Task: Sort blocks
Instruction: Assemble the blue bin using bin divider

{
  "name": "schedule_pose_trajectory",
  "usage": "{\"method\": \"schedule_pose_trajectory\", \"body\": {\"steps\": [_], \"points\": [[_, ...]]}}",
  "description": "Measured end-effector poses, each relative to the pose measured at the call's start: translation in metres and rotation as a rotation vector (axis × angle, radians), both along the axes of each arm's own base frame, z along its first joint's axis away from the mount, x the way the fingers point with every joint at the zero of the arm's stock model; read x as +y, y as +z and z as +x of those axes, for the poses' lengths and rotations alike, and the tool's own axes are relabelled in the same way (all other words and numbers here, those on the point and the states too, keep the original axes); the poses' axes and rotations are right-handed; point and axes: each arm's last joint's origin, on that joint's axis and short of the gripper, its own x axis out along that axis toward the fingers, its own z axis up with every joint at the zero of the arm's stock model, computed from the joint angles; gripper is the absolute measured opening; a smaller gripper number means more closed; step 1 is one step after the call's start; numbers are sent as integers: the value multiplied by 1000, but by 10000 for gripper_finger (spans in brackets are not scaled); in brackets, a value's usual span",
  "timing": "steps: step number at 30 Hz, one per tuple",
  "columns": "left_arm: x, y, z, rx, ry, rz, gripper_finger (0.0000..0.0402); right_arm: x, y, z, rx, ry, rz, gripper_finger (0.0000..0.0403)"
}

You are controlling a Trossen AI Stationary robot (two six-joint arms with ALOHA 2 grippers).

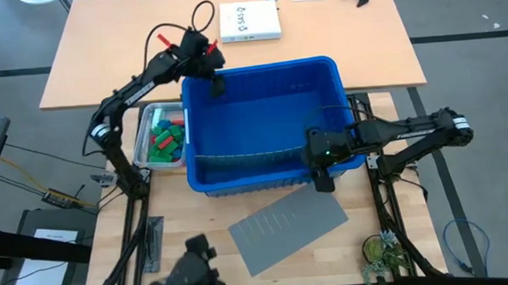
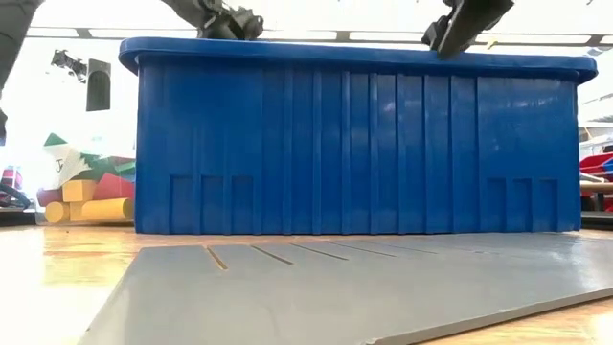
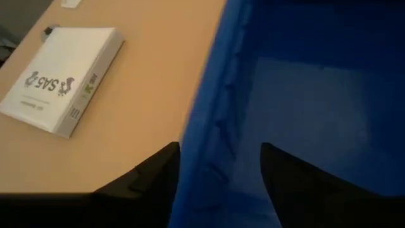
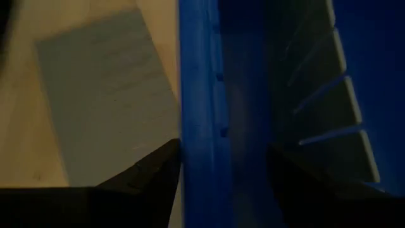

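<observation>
One large blue bin (image 1: 262,125) sits mid-counter (image 1: 106,89), a slotted divider standing inside near the front wall.

One grey slotted panel (image 1: 288,229) lies flat on the counter in front of the bin, apart from it.

One white box (image 1: 250,21) lies behind the bin.

One small clear tub (image 1: 142,134) stands just beside the bin's left wall. The blocks (image 1: 166,138) are piled in it: red, green and blue pieces in the high view, yellow ones in the low view. Count not readable.

Left pincer (image 1: 216,82) is at the bin's back-left corner, fingers parted and straddling the rim; contact unclear.

Right pincer (image 1: 323,179) is at the bin's front wall, fingers parted astride the rim, one outside, one inside. Neither holds a block.
</observation>
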Motion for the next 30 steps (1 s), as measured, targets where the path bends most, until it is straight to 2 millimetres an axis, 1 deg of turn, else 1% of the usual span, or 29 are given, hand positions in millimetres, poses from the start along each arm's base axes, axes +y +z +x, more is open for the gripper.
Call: {"method": "schedule_pose_trajectory", "body": {"steps": [2,5,7,10,13,15,19,22,27,30], "points": [[14,-6,-1,0,-11,-11,228,-1,-3,3,14,-1,-3,229],[32,-22,0,39,-23,-21,228,-3,-4,4,19,-17,5,229],[39,-34,1,63,-38,-34,228,-4,-6,6,25,-32,15,229],[46,-44,0,81,-54,-50,228,-4,-6,6,28,-43,19,228],[49,-50,2,93,-66,-48,223,-4,-7,6,30,-45,16,228],[49,-51,3,95,-67,-50,210,-5,-7,7,32,-48,14,228],[50,-50,3,91,-98,-24,166,-5,-8,7,35,-56,2,227],[48,-50,3,90,-137,-43,132,-5,-8,6,48,-57,-8,227],[46,-51,2,86,-144,-64,129,-5,-9,5,56,-49,-10,223],[46,-51,2,86,-141,-67,129,-5,-9,5,61,-44,-5,191]]}}
